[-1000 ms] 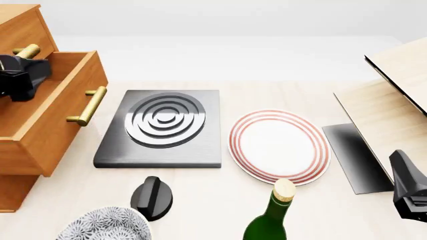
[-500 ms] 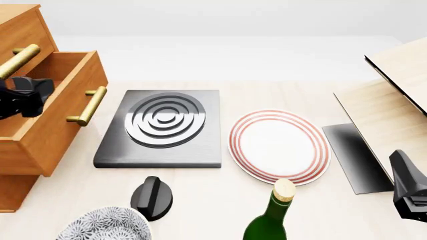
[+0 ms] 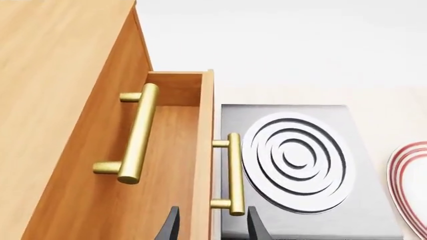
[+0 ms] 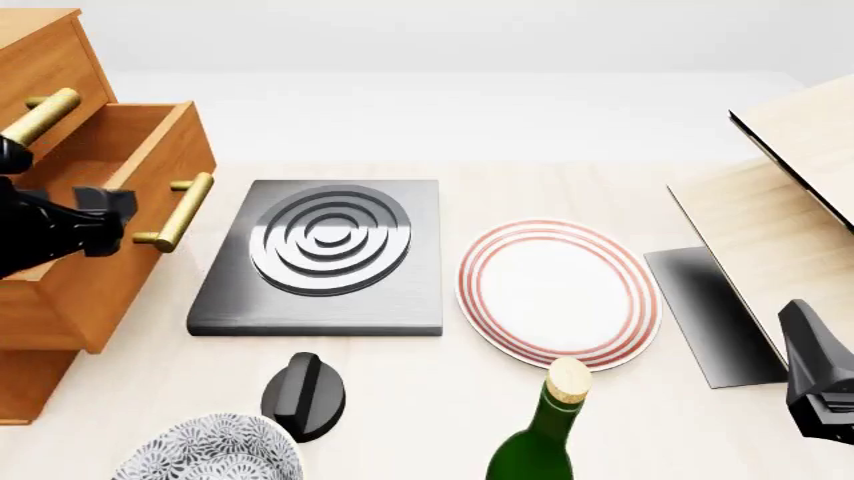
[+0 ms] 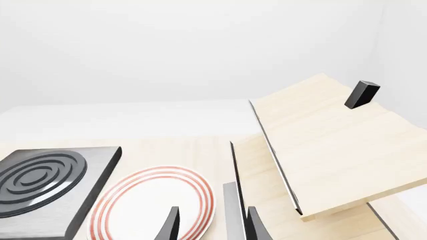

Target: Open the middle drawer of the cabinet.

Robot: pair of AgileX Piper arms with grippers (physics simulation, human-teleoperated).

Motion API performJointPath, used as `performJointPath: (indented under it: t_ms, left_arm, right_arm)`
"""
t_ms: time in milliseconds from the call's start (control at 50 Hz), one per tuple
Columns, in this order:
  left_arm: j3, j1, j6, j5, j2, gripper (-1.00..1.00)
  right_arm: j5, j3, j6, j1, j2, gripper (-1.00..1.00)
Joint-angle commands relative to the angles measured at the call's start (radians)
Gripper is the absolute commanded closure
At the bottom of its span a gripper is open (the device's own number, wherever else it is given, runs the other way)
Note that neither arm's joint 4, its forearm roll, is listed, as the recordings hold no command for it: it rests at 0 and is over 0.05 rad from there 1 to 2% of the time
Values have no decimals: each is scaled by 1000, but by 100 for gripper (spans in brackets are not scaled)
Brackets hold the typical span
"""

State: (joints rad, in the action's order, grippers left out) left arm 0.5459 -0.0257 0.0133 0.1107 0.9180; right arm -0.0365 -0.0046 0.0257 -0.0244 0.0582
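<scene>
Middle drawer (image 4: 114, 230) first: you have it standing partly out of the cabinet (image 4: 40, 60) at the table's left edge, its open box showing from above and its brass bar handle (image 4: 174, 212) reaching toward the grey hob plate (image 4: 327, 255). Even so, your pull has yet to start.

Your left gripper (image 3: 208, 227) sits just short of that handle, fingers spread, with the drawer front's edge and the bar's near end lying between the tips in the wrist view; it pinches nothing that you can see. That placement suits a grasp to start the pull. The top drawer's handle (image 3: 133, 132) stands out from the cabinet face, so keep clear of it.

Your right gripper (image 5: 208, 227) hangs idle to the right of the red-ringed plate (image 5: 157, 200), fingers apart and empty, beside the pale wooden boards (image 5: 327, 145).
</scene>
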Motion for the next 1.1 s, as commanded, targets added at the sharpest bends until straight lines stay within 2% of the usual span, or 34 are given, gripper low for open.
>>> performJointPath:
  t_ms: [20, 380, 800, 1100]
  left_arm:
    - [-27, 6, -4, -49, 46, -100]
    - [-53, 56, -33, -86, 92, -100]
    - [-52, 122, -51, -40, 42, -100]
    - [-54, 242, -73, -29, 27, -100]
  right_arm:
    - [0, 0, 0, 0, 0, -100]
    - [0, 0, 0, 0, 0, -100]
    - [0, 0, 0, 0, 0, -100]
    - [0, 0, 0, 0, 0, -100]
